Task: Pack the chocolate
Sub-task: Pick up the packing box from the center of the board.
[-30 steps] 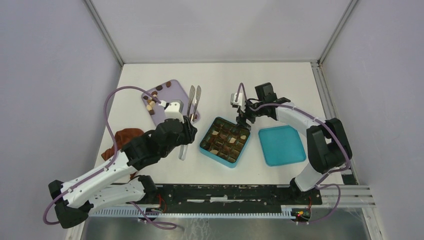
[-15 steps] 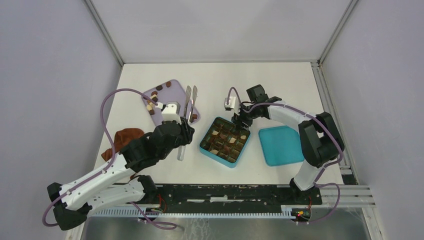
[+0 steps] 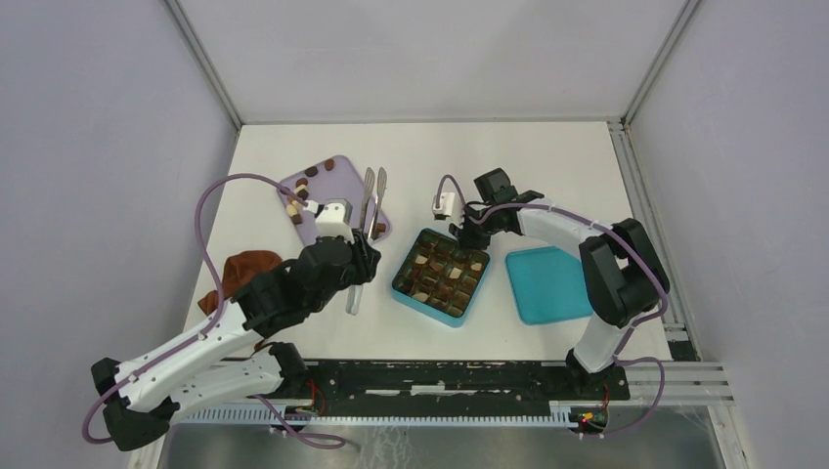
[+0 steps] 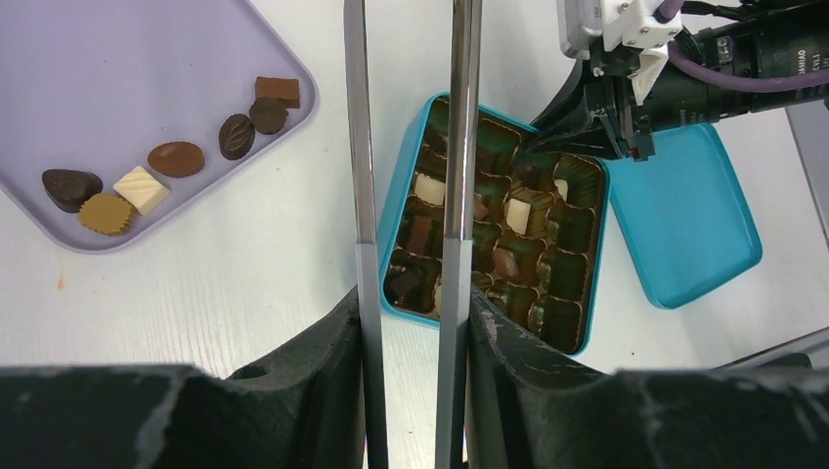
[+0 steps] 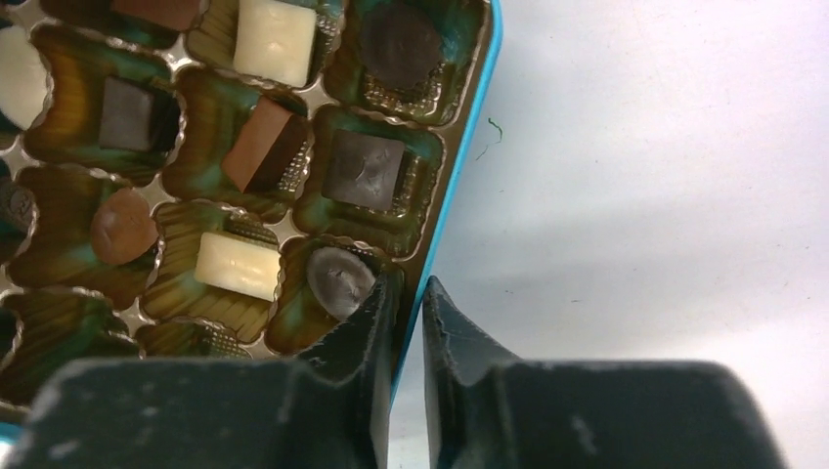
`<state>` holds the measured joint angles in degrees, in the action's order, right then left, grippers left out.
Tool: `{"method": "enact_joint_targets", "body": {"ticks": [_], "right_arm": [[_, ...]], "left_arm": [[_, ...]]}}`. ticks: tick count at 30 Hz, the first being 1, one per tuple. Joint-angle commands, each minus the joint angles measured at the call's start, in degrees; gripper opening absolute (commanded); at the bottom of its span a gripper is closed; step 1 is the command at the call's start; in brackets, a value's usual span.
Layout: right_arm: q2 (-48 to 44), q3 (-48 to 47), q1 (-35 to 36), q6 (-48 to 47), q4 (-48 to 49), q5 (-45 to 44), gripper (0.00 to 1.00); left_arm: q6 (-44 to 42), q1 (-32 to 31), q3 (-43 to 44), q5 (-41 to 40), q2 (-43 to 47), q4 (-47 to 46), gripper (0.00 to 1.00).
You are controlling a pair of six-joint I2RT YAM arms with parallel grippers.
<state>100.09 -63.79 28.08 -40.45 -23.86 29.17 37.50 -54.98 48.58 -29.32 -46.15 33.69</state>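
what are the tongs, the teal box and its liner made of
tongs: likely polished steel, mirror-bright silver arms. teal box: thin smooth wall with a sharp rim, painted tin or plastic, hard to tell. liner: probably thin formed plastic with a metallic gold finish, glossy fluted cell walls.

likely a lab cell: white table, aluminium-framed grey panels

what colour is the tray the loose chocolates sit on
Lilac tray, plain; shows best in the left wrist view.
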Motion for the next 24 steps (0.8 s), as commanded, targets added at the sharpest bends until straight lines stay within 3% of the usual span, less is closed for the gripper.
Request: {"method": "enact_joint_targets", "body": {"ticks": [1,5,18,24], "right_arm": [[-0.38,-2.48,0.40,0.10,0.54,-2.01,0.13],[-2.57,-2.46,0.48,0.87,1.57,-2.19,0.00],[-18.65,-8.41,1.66,0.49,6.51,-10.81,0.00],[-21.92,-11.35,2.97,-1.90,5.51,-16.15,0.00]], "left_arm": [[2.28,0.14,0.69,0.33,2.01,-3.66,0.41],[3.22,0.20,0.15,1.22,3.28,-3.49,0.40],[2.55,0.15,2.50,0.77,6.65,-0.93,0.40],[1.80,0.17,3.57,0.41,7.31,-0.30,0.40]]}}
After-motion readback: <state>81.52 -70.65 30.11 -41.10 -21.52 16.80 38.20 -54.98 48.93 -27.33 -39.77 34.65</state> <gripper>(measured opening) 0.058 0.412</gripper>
